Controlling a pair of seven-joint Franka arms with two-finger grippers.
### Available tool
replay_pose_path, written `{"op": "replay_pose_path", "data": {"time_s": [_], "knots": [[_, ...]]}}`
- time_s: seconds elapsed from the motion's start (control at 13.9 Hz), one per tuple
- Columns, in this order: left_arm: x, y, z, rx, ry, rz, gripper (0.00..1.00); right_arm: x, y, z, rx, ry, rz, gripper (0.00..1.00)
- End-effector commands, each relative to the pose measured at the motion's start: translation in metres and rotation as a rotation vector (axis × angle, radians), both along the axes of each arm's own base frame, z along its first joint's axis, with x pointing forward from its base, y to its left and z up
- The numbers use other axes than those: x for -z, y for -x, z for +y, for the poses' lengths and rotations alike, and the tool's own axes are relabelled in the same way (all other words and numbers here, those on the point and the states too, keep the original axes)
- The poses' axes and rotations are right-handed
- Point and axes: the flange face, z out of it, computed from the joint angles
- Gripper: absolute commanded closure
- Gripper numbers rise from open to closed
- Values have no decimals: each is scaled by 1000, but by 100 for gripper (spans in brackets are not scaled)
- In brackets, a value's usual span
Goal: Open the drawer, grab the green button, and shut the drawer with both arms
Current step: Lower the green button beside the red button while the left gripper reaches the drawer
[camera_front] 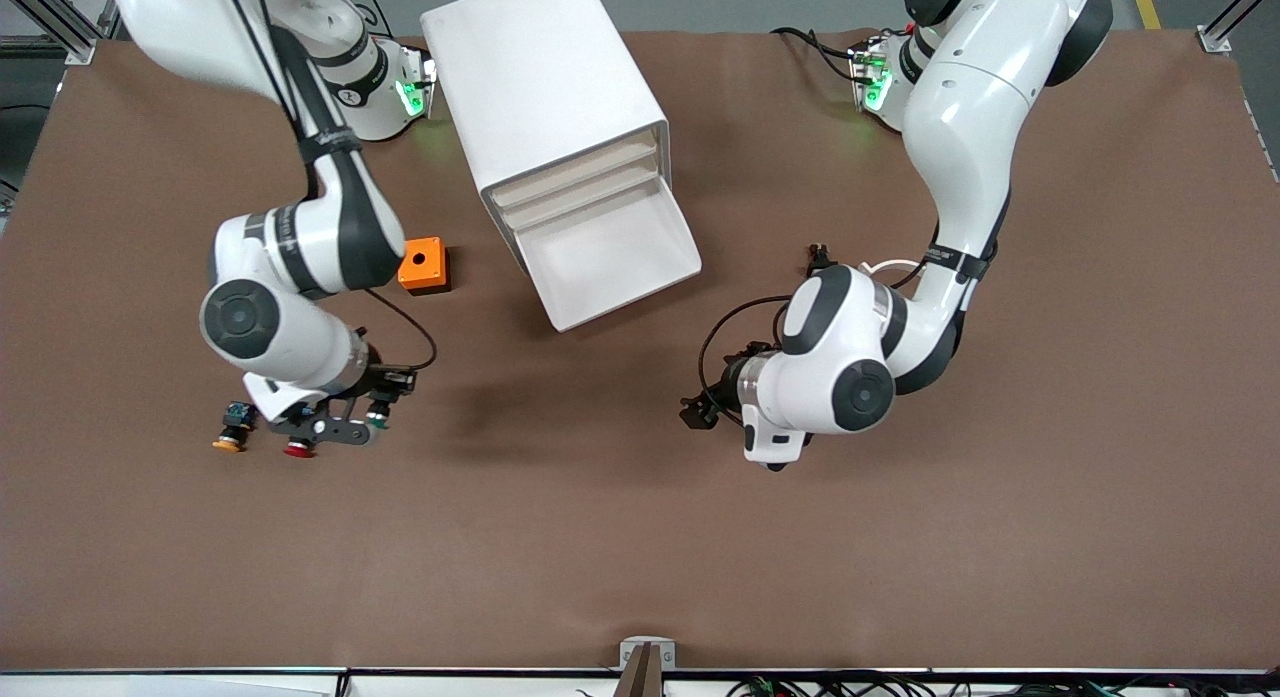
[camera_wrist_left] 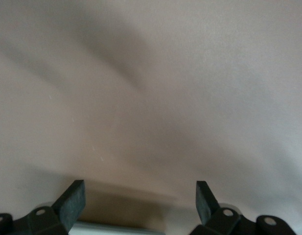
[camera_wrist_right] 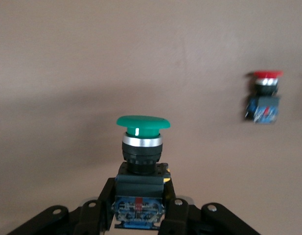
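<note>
I have the button (camera_wrist_right: 143,161) pinched in my right gripper (camera_wrist_right: 141,210), the fingers pressed against the two sides of its bluish rear block, with the green cap pointing away from the wrist. In the front view my right gripper (camera_front: 345,422) is well above the table (camera_front: 640,537) toward the right arm's end, about midway between the base edge and the camera edge, and the button's (camera_front: 378,414) cap peeks out by the fingers. It hangs well above the cloth.

A red button (camera_front: 298,447) and an orange button (camera_front: 232,429) lie on the table below my right gripper, the orange one nearest the right arm's end. An orange box (camera_front: 423,265) sits closer to the bases, next to the cabinet (camera_front: 545,107).

The drawer (camera_front: 615,252) is pulled out from the cabinet's lowest slot and looks empty. Judging by this, opening and taking are done; closing remains.

My left gripper (camera_wrist_left: 140,205) is spread wide with nothing between its fingers, and it hangs over bare table (camera_wrist_left: 151,88) toward the left arm's end, waiting. In the front view the left gripper (camera_front: 700,413) hangs well above the table near its middle.

The button looks light, rigid plastic. The domed cap is smooth and would slip, so the squared body or rear block is the place to hold. The rear block shows small terminals, so I would squeeze gently.
</note>
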Motion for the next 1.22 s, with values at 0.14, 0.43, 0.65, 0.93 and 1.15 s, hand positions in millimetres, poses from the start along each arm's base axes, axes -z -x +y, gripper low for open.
{"op": "replay_pose_path", "data": {"time_s": [0.14,0.43,0.65,0.93,1.15], "knots": [[1,36,-54,156,-97,-140,1,59,15,-48,-139,-27,-70,100],[20,69,-88,249,-166,-181,1,93,23,-62,-159,-21,-101,100],[33,90,-101,272,-178,-164,1,106,23,-63,-146,-19,-103,100],[48,123,-124,321,-209,-151,1,126,23,-65,-97,-42,-99,100],[55,142,-137,346,-217,-141,1,131,23,-64,-83,-51,-94,100]]}}
